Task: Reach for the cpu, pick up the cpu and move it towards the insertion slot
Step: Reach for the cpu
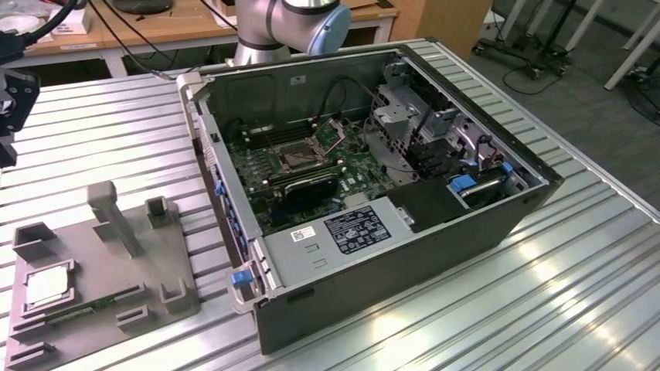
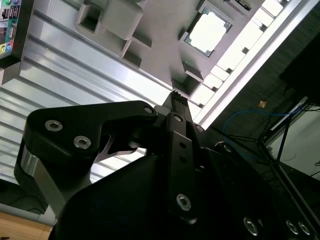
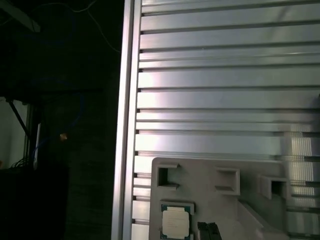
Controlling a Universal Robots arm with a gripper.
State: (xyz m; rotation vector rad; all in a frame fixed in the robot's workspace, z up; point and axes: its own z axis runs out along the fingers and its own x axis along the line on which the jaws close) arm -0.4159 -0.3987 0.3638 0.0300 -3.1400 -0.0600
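The cpu (image 2: 207, 32) lies flat and face up in a square recess near one end of the grey holder (image 2: 150, 30), with nothing touching it. The pincer (image 2: 176, 96) hangs over the holder with its tip still well away from the chip, carrying nothing. I cannot tell whether it is spread or pressed together.

The work stands at the reach. To do it well, I judge the tip should centre over the chip, square up to its sides, and come down level. That way it takes two opposite edges without scraping the recess walls or tilting the chip.

The insertion slot (image 1: 299, 158) is well apart from the holder, inside the open computer case (image 1: 413, 255), which stands beside the holder on the ribbed tabletop (image 1: 577, 294).

How high the pincer sits above the holder is hard to judge. In the first wrist view the frame cuts off its tip (image 3: 209, 231). The slot's inner detail is too small to make out
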